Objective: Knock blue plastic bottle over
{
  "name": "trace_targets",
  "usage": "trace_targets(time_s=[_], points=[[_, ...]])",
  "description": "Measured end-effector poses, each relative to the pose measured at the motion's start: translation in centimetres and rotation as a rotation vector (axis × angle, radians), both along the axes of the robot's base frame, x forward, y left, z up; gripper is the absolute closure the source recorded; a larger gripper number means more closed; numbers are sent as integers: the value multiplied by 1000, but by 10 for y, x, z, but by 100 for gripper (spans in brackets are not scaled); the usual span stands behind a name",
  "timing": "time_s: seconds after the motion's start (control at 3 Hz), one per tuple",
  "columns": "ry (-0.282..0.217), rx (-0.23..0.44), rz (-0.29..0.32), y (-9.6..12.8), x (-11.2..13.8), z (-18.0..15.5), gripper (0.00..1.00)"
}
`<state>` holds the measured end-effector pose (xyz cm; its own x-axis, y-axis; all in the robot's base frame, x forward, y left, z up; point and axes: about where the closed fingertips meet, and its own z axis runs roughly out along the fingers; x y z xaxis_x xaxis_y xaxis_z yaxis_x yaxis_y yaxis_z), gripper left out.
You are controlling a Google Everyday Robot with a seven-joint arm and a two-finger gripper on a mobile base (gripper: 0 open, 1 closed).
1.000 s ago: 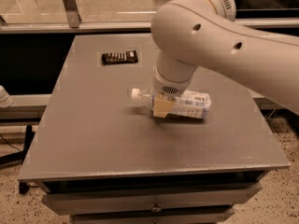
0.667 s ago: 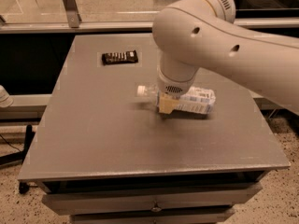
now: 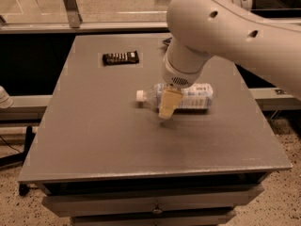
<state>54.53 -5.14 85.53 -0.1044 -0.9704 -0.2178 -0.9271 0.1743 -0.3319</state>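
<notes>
The blue plastic bottle (image 3: 195,97) lies on its side on the grey table (image 3: 103,140), near the middle, with its white cap (image 3: 139,95) pointing left and its pale label to the right. My gripper (image 3: 167,108) hangs from the big white arm right in front of the bottle's neck and covers part of it. Its tan tip points down at the tabletop.
A dark flat snack bar or remote-like object (image 3: 120,58) lies at the back left of the table. A small dark item (image 3: 166,41) peeks out behind the arm at the back. A rail and glass stand beyond the far edge. Drawers sit under the front edge.
The bottle, lying on its side, has shifted a little to the right and back. The gripper has moved with it, staying over the neck.
</notes>
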Motion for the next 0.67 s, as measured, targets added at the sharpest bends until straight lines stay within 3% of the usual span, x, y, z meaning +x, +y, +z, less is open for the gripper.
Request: trace_targets(time_s=[0.33,0.67], points=[[11,86,6,10,0,12,0],[33,209,-2,5,-4,25,0]])
